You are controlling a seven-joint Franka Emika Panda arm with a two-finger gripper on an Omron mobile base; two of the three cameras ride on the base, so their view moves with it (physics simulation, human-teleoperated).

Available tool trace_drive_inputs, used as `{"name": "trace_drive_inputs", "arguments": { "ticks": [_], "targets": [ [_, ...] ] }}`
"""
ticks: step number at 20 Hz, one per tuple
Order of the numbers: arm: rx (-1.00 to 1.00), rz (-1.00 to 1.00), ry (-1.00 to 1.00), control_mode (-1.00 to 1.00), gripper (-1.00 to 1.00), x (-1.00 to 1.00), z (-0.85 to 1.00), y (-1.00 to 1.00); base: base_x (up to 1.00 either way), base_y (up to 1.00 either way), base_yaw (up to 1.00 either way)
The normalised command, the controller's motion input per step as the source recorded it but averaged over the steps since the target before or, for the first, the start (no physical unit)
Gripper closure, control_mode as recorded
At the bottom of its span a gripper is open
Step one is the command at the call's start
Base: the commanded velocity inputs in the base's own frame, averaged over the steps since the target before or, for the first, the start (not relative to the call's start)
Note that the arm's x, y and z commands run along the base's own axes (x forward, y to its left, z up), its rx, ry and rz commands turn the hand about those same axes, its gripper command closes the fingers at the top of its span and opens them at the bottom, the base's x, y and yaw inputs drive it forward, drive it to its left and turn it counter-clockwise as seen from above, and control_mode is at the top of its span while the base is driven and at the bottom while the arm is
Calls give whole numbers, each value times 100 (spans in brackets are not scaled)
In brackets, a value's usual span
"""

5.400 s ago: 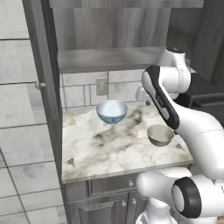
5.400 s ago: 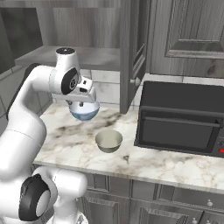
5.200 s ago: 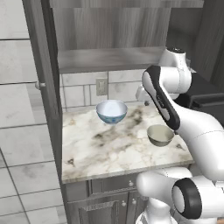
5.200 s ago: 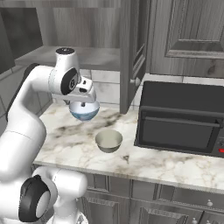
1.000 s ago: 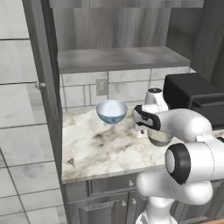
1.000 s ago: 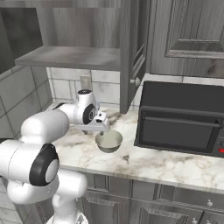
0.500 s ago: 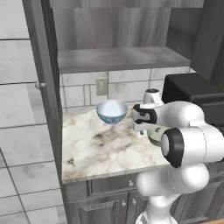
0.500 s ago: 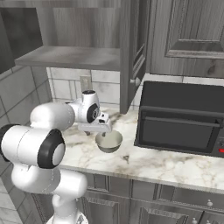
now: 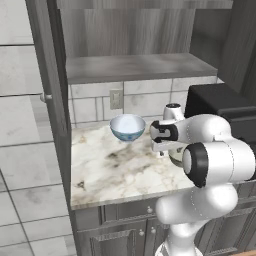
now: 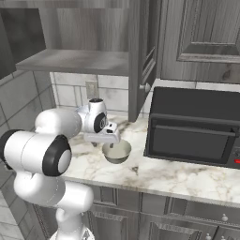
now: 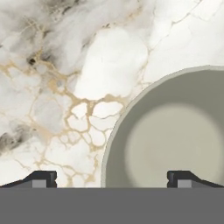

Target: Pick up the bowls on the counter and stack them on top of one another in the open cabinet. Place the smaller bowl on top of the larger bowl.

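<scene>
The smaller grey-beige bowl [image 10: 117, 151] [image 11: 175, 144] stands on the marble counter [image 9: 105, 167] to the left of the microwave. My gripper [image 10: 106, 141] [image 11: 111, 179] hangs low over its left rim and is open: one fingertip [image 11: 181, 178] is above the bowl's inside, the other [image 11: 43, 178] above bare marble. In the left base view my arm hides most of this bowl [image 9: 175, 159]. The larger blue-patterned bowl [image 9: 128, 127] sits upright further back on the counter, apart from the gripper. The open cabinet's shelf [image 9: 140, 67] [image 10: 75, 61] above holds nothing.
A black microwave [image 10: 197, 129] [image 9: 220, 107] stands on the counter right of the small bowl. The cabinet's long open door [image 10: 140, 51] hangs beside it. A wall outlet [image 9: 116, 99] sits on the tiled backsplash. Grey drawers with knobs [image 10: 187, 211] run below.
The arm has swung down from high above the counter to the right of the blue-patterned bowl to low over the grey-beige bowl. In the last second the hand settled slightly lower at the bowl's rim.
</scene>
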Motion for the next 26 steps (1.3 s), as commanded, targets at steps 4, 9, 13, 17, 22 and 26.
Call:
{"name": "trace_drive_inputs", "arguments": {
  "ticks": [4, 9, 13, 17, 22, 26],
  "targets": [
    [0, 0, 0, -100, -100, 0, -12, 0, 0, 0, 0],
    [0, 0, 0, -100, -100, 0, -15, 0, 0, 0, 0],
    [0, 0, 0, -100, -100, 0, -14, 0, 0, 0, 0],
    [0, 0, 0, -100, 100, 0, -10, 0, 0, 0, 0],
    [0, 0, 0, -100, 100, 0, -1, 0, 0, 0, 0],
    [0, -1, -8, -100, 100, -11, 1, -1, 0, 0, 0]
  ]
}}
